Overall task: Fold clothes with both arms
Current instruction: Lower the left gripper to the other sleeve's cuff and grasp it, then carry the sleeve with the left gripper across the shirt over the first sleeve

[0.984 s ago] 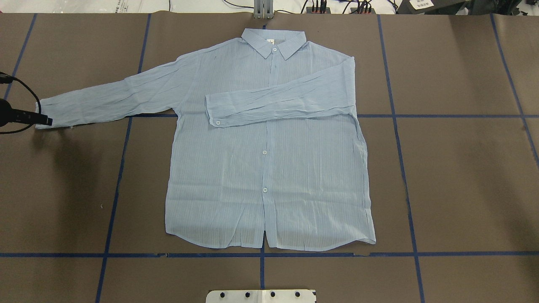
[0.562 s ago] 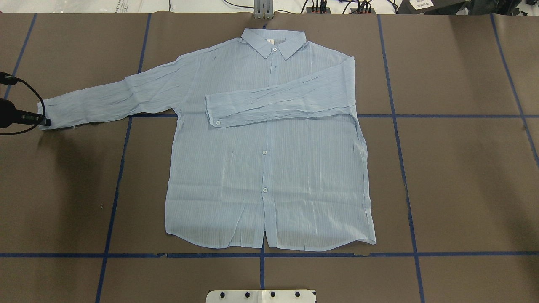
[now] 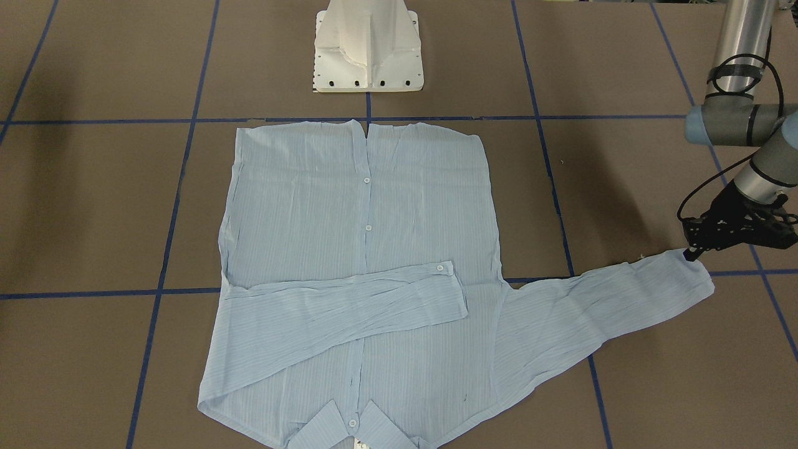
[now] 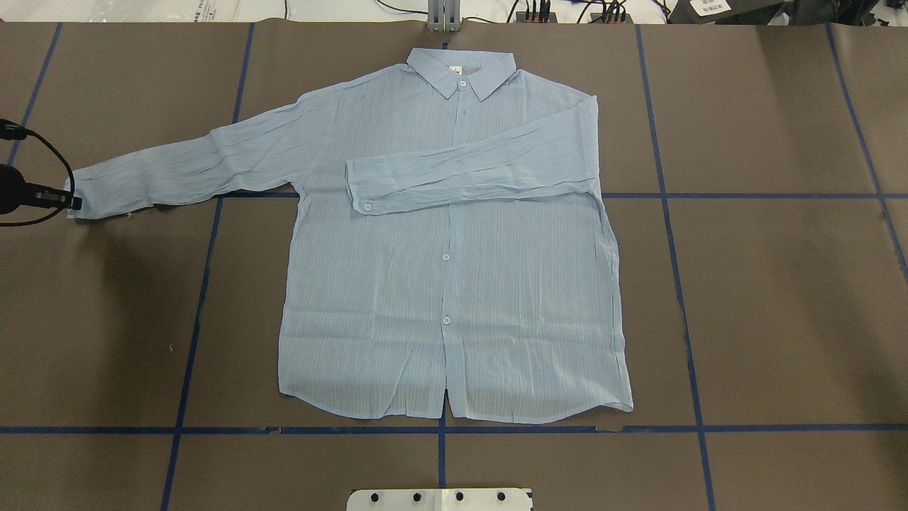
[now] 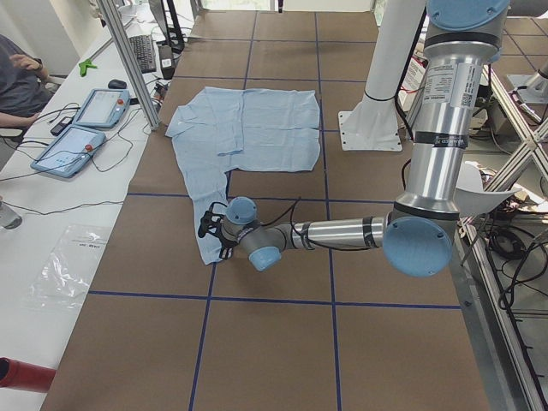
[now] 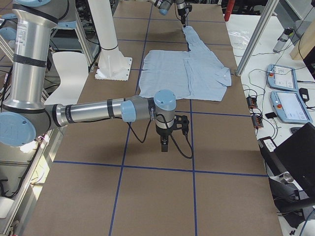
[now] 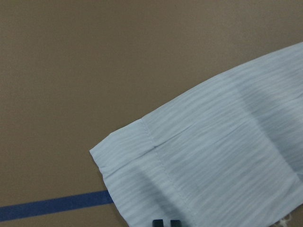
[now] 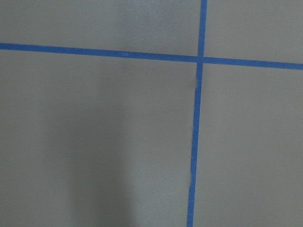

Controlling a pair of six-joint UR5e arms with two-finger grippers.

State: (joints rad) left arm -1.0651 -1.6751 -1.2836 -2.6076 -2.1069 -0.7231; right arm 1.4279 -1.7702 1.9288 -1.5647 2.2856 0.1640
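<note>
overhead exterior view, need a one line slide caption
Light blue shirt laid flat on the brown table, one sleeve folded across its chest, left gripper at the other sleeve's cuff.

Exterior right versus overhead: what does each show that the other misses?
Only exterior right: the right arm, with the right gripper over bare table, apart from the shirt. Only overhead: the shirt's buttons. Both: the shirt lying flat, one sleeve folded across it, the left gripper at the other sleeve's cuff.

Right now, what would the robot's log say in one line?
shirt: flat, buttons up | one sleeve: folded across chest | other sleeve: outstretched | left tool: shut on cuff | right tool: over table, grip unclear
</note>
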